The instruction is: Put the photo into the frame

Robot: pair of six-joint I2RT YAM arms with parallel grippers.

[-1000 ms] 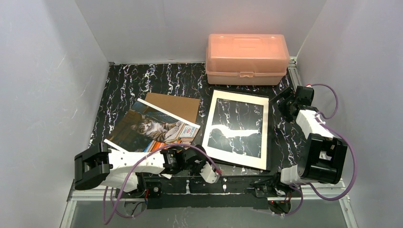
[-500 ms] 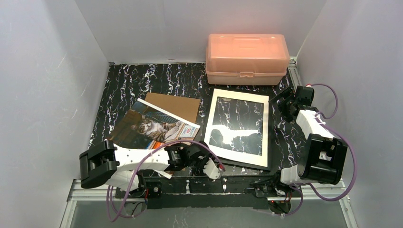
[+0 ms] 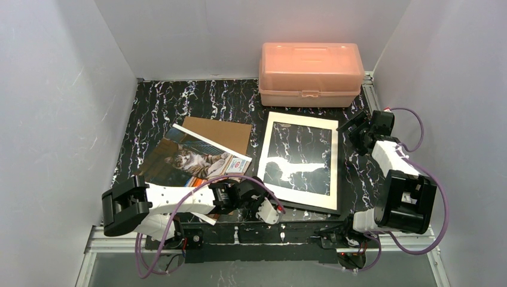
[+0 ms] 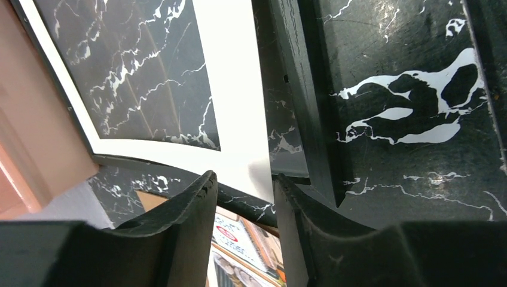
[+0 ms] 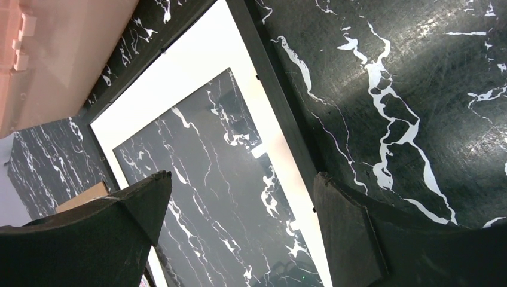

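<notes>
The photo [image 3: 192,160], a cat print with a white border, lies face up at the left, partly over a brown backing board [image 3: 220,133]. The black frame [image 3: 296,122] with its white mat lies flat in the middle. My left gripper [image 3: 272,210] sits low at the frame's near-left corner. In the left wrist view its gripper [image 4: 244,179] has parted jaws, the frame's [image 4: 233,89] black edge crosses just past the tips, and the photo [image 4: 239,242] shows below. My right gripper [image 3: 351,128] hangs wide open over the frame's right edge [image 5: 179,89], holding nothing [image 5: 239,176].
A pink plastic box [image 3: 311,73] stands shut at the back, just beyond the frame's far end. White walls close in the left, right and back. The black marble tabletop [image 3: 155,101] ends at a metal rail along the near edge.
My left gripper's jaws have parted from nearly shut, and that arm has crept right along the frame's near-left corner. The frame shifted slightly. The right gripper stays open.
</notes>
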